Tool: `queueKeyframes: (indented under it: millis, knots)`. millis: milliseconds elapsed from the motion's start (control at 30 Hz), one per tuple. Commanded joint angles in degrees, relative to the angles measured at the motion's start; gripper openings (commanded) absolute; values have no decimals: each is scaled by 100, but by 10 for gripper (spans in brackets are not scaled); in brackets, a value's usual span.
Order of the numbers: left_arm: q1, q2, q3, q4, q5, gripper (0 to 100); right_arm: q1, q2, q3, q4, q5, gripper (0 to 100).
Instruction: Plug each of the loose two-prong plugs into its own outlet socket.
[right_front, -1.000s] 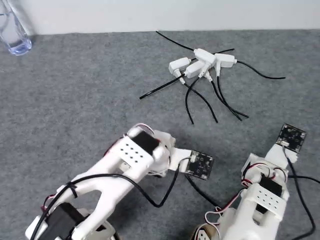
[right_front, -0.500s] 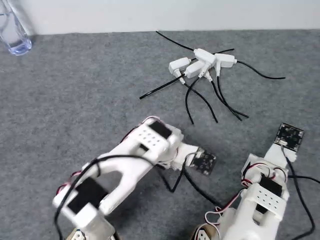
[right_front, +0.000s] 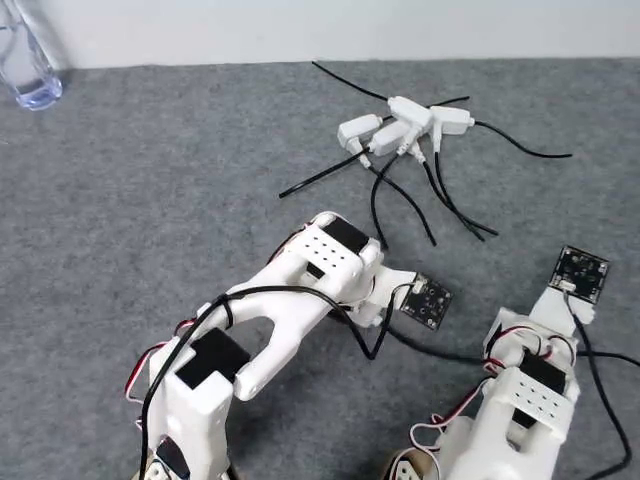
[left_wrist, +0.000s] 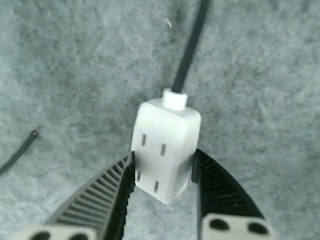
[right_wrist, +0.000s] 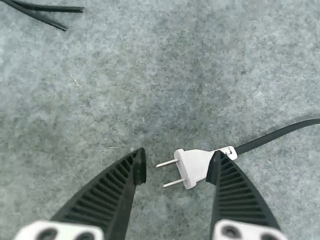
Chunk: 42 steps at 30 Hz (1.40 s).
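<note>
In the left wrist view a white outlet socket (left_wrist: 165, 150) with slotted faces sits between the black fingers of my left gripper (left_wrist: 163, 157), which is part open. Its black cable (left_wrist: 192, 45) runs away over the grey carpet. The right wrist view has a white two-prong plug (right_wrist: 192, 167) lying on the carpet between the spread fingers of my right gripper (right_wrist: 179, 154), close against one finger (right_wrist: 225, 185), prongs towards the other. A cluster of more white plugs and sockets (right_front: 400, 130) with black cables lies at the table's back.
The left arm (right_front: 330, 260) stretches to the table's middle; the right arm (right_front: 535, 390) stands at the front right. A clear glass (right_front: 25, 60) is at the back left corner. Loose black cable ends (right_wrist: 45, 10) lie beyond the plug.
The left arm has swung forward and to the right across the table's middle, its wrist ending nearer the right arm. The right arm has stayed put.
</note>
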Motion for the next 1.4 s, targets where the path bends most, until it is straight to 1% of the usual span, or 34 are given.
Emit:
queueKeyframes:
  millis: [0,167,333,433,667,833,933,1067,1167,1267,1367]
  knots:
    - [-35,105,-40,114,-79,173,-66,-40,-62,-48,70,193]
    - [-35,105,-31,246,-97,173,-66,-40,-62,-66,70,193]
    - [-18,97,-40,1213,-105,173,-66,-40,-53,-75,70,193]
    - [-105,88,-48,1503,-105,172,-180,-40,-53,-75,70,193]
    - [-123,70,-84,1530,-105,172,-224,-40,-53,-84,79,193]
    - [-237,-431,-163,1758,-79,172,-224,-40,-44,-84,79,193]
    - [-334,-580,-110,1741,-62,170,-224,-40,-44,-92,79,193]
    - [-492,-580,-92,1741,97,106,-224,-40,-44,-92,79,193]
    - [-519,-580,48,1741,97,11,-233,-40,-44,-92,79,193]
    - [-422,-580,330,1688,97,24,-242,-40,-44,-92,79,193]
    - [-316,-580,558,1380,97,17,-242,-40,-44,-92,79,193]
